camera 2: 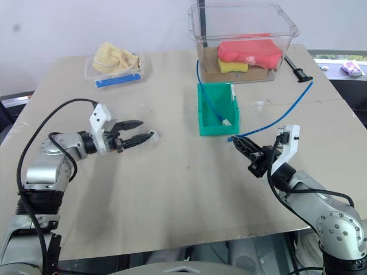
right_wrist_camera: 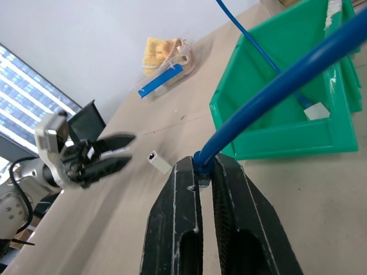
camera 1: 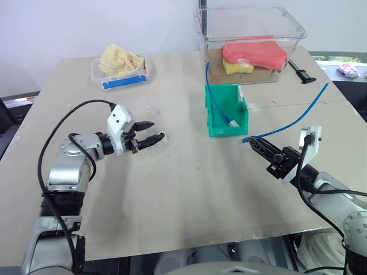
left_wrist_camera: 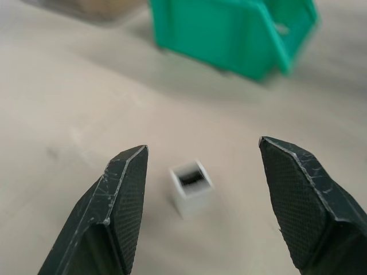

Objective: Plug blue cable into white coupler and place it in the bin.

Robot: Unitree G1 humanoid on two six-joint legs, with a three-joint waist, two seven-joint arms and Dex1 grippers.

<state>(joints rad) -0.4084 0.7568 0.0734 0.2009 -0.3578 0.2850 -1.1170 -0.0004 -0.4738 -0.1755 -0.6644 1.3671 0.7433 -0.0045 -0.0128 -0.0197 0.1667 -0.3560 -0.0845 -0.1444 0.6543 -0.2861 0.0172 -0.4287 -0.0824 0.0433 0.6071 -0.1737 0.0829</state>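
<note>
Right tool point(right_wrist_camera: 203, 172) pinches blue cable point(camera 1: 298, 117); white coupler point(left_wrist_camera: 192, 186) lies between open left tool point(camera 1: 150, 133) fingers.

Silver-grey metal arms with black joints carry looping black cables. Each wrist has a white camera block. The left gripper point(camera 1: 150, 133) and right gripper point(camera 1: 252, 142) each have 2 black, textured fingers.

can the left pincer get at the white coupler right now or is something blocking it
Probably yes. The left pincer stands open, and the white coupler lies on bare table between and just beyond its fingers. Nothing sits between them; the bin is further off.
</note>
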